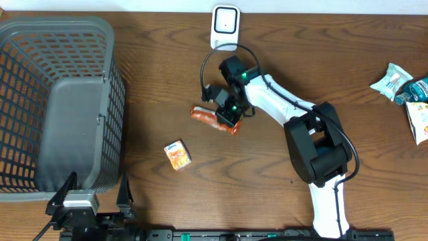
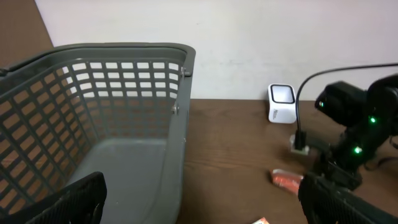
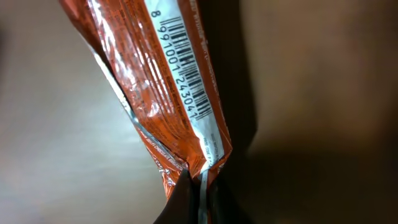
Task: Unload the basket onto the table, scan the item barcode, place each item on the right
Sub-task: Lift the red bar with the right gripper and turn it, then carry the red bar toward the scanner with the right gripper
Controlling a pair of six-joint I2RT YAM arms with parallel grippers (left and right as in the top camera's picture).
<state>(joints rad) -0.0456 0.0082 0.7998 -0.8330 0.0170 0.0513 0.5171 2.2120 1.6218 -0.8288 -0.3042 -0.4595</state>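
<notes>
One packet [image 1: 202, 114] at scene centre, right pincer [image 1: 228, 119] clamped on its middle, long axis running left from the tips. Scanner [image 1: 225, 25] is near, straight beyond that pincer; left pincer [image 1: 95, 191] gapes, well apart.

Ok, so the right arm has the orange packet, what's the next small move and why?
Probably lift the orange packet slightly off the table: the right gripper is shut on its middle, its barcode shows, and the scanner stands further back.
</notes>
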